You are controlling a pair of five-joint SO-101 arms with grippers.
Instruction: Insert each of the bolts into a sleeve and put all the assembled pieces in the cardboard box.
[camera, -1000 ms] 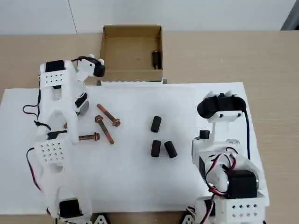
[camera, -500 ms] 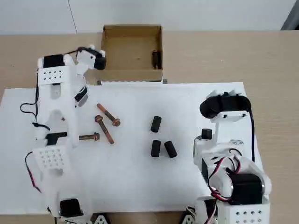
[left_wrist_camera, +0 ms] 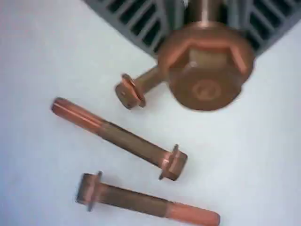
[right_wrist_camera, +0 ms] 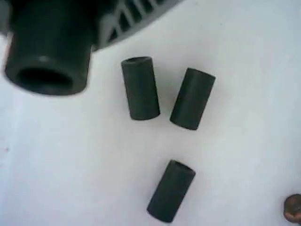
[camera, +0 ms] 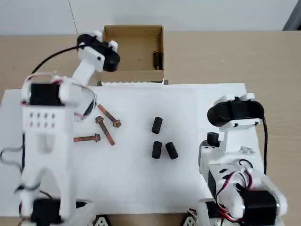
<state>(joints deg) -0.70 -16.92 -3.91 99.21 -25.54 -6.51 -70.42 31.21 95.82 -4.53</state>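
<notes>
My left gripper (left_wrist_camera: 204, 12) is shut on a copper bolt (left_wrist_camera: 205, 70), whose hex head faces the wrist camera. Below it three loose bolts (left_wrist_camera: 120, 137) (left_wrist_camera: 146, 203) (left_wrist_camera: 134, 89) lie on the white sheet; in the high view they lie at the sheet's left (camera: 104, 129), beside the left gripper (camera: 86, 107). My right gripper (right_wrist_camera: 56, 14) is shut on a black sleeve (right_wrist_camera: 47, 54), held upright at the sheet's right side (camera: 212, 138). Three loose sleeves (camera: 157, 125) (camera: 156, 149) (camera: 171, 150) lie mid-sheet. The cardboard box (camera: 133, 73) stands at the back.
One dark assembled piece (camera: 157, 59) lies inside the box by its right wall. The white paper sheet (camera: 136, 188) covers the wooden table. Both arm bases stand at the front corners. A bolt head (right_wrist_camera: 294, 207) shows at the right wrist view's edge.
The left arm has lifted and swung, its wrist camera moving toward the box, with the bolt still held. The right arm has shifted slightly right with its sleeve. Loose bolts and sleeves have not moved.
</notes>
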